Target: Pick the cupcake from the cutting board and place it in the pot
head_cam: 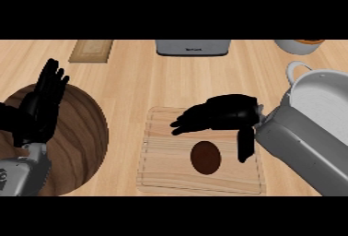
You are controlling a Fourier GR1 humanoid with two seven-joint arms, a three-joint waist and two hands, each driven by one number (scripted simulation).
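Now the right hand (pixel 221 115) is hovering over the far half of the cutting board (pixel 163 177), and the job looks like dropping straight onto the cupcake (pixel 205 157), sitting just right of the board's middle toward its near edge, so fingers and thumb are bracketing it before closing. Its fingers are hanging relaxed, thumb pointing down beside the cupcake, gripping nothing. The pot (pixel 326 78) is waiting at the counter's right edge; the left hand (pixel 42 108) is resting open, fingers up, at the left edge.
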